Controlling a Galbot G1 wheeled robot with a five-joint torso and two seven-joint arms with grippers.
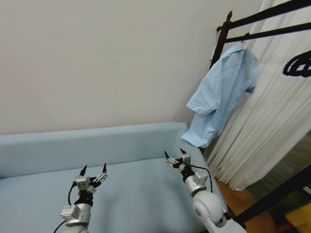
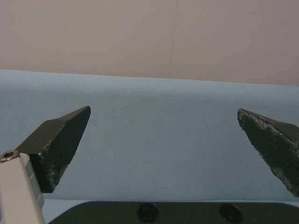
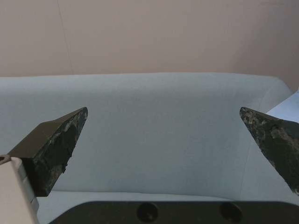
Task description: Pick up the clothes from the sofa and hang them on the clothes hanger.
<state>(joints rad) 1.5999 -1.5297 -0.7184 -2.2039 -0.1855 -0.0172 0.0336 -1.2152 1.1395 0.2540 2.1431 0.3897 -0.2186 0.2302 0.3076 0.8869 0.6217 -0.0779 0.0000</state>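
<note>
1. head view: i hold both arms low over the pale blue sofa (image 1: 121,141). my left gripper (image 1: 94,169) hangs above the seat cushion on my left, its two dark fingers spread apart with nothing between them. my right gripper (image 1: 174,155) hangs above the seat nearer the sofa's right end, its jaws likewise apart and empty. the light blue shirt (image 1: 221,92) is off the sofa: it hangs from the dark wooden clothes rack (image 1: 262,19) up on my right, draped down so that its lower hem reaches about the level of the sofa's backrest at the right end. a white curtain (image 1: 272,121) falls behind the rack, and a plain wall (image 1: 97,58) stands behind the sofa.
2. left wrist view: my left gripper (image 2: 163,110) faces the sofa's backrest (image 2: 163,154), with the wall (image 2: 140,32) above it. the two black fingers (image 2: 56,144) stand wide apart at either side, and only blue upholstery shows between them.
3. right wrist view: my right gripper (image 3: 163,109) also faces the backrest (image 3: 154,135), fingers (image 3: 51,144) wide apart, gripping nothing. a pale sliver of the shirt (image 3: 292,105) shows past the sofa's end, beside one fingertip.
</note>
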